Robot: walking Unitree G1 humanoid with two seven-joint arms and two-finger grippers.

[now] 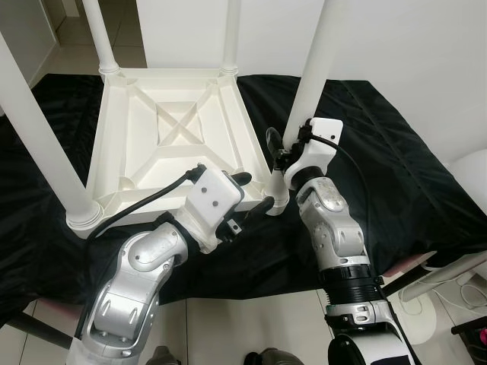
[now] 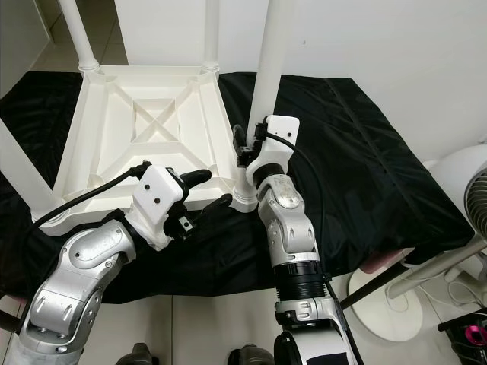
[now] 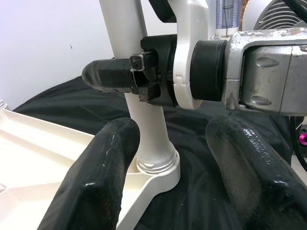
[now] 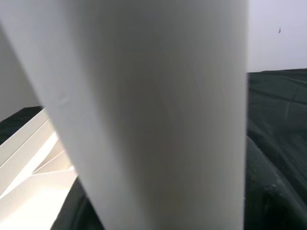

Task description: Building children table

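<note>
A white children's table [image 1: 171, 129] lies upside down on a black cloth [image 1: 380, 152], its legs pointing up. My right gripper [image 1: 285, 148] is shut on the near-right table leg [image 1: 313, 61] just above its socket at the table's corner. In the right wrist view that leg [image 4: 158, 115] stands very close to the camera. My left gripper [image 1: 253, 192] is open, low beside the same corner, with its fingers [image 3: 96, 182] on either side of the leg's base [image 3: 153, 165] and apart from it.
Three more legs stand at the near-left [image 1: 38, 144], far-left [image 1: 99, 34] and far-right [image 1: 230, 34] corners. A white fan [image 2: 464, 198] on a stand is at the right, off the cloth. A white wall rises behind, and tiled floor lies in front.
</note>
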